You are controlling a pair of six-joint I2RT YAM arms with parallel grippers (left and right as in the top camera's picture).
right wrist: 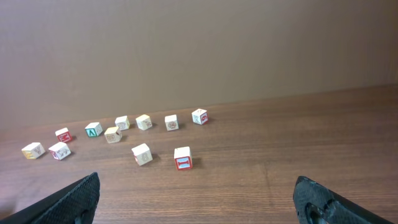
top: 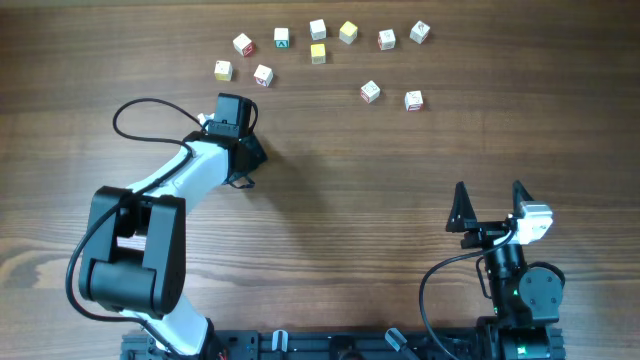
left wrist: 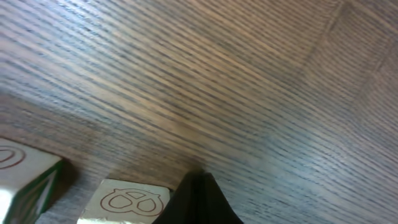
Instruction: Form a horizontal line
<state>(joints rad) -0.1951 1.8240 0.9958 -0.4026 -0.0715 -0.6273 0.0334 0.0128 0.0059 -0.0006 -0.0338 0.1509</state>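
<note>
Overhead view first: no horizontal line yet, folks. The cubes (top: pixel 318 29) lie loose on the far part of the table (top: pixel 330 200). Take the green-marked cube (top: pixel 282 38) as marker: four more run off to its right in a ragged, gappy row, incl. a yellow cube (top: pixel 348 32), none touching. A second yellow cube (top: pixel 318 53) sits just right of the marker and nearer. Two strays (top: pixel 370 91) lie further right and nearer again, and three more sit to its left.

Left gripper (left wrist: pixel 198 199): jaws pinched right together, nothing between them, tip low over the wood on the near side of the green-marked cube. In the left wrist view a pretzel-marked cube (left wrist: pixel 127 200) sits just beside that tip; touching or not, can't tell. Right gripper (top: pixel 489 190): jaws spread wide, empty, parked well right of the marker and far nearer.

Handling, as I judge it: small blocks, prob. wood, so light, rigid and not fragile. They should slide easily on this smooth grain and may twist if nudged off-centre. Best hold is on two opposite flat faces, approx. mid-height, jaws square to them. Or push w/ a closed tip at mid-face.

Room: tight around the green-marked cube, esp. w/ the second yellow cube so close, so fingers could bump a neighbour. Plenty of bare wood on its near side for both arms. The right wrist view shows the table's far edge behind the row, so shoving sideways looks safer than shoving away.
</note>
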